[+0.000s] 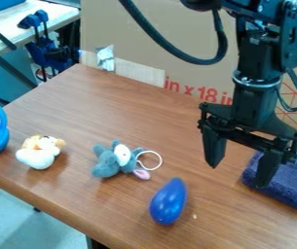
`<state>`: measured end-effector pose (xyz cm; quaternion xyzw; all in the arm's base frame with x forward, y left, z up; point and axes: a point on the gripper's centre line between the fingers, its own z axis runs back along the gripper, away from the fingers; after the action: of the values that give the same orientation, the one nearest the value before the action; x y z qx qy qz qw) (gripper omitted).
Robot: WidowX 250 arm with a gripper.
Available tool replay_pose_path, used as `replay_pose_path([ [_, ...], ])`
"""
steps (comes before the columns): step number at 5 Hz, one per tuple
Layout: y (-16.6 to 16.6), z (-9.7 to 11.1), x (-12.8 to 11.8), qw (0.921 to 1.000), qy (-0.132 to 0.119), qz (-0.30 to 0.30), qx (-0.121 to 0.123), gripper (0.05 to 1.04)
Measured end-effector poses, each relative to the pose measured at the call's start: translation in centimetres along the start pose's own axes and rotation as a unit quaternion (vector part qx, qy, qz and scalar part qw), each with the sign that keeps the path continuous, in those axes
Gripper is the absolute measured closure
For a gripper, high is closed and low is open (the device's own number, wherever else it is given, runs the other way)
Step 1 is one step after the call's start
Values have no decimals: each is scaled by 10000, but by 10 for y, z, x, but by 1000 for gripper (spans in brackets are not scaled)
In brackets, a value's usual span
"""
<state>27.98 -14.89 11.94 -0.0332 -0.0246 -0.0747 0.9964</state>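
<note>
The black two-finger claw [240,175] hangs wide open, holding nothing, beside a folded, fuzzy navy-blue cloth [287,184] on the right of the brown wood-grain tabletop [85,109]. The cloth is probably light, soft and non-slip, best pinched at its folded edge. A glossy blue egg-shaped toy [168,202] lies nearby.

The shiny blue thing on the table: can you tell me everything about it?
The blue toy is shaped like an egg: fat and round at the near end, narrower at the far end. It looks smooth and shiny, maybe plastic. It lies on its side on the brown table, near the front edge, beside the fuzzy gray toy. Only the table touches it; the robot's open hand is off to its right in the picture.
</note>
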Motion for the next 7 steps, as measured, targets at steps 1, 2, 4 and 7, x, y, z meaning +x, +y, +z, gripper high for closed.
replay_pose_path([
  [1, 1, -10, -3, 9999, 160, 23, 53, 83],
  [2, -3, -20, 17, 9991, -59, 428, -21, 83],
  [4, -24, -21, 58, 9989, -206, 417, -28, 83],
  [7, -41, -74, 96, 9987, 501, 73, -12, 83],
])
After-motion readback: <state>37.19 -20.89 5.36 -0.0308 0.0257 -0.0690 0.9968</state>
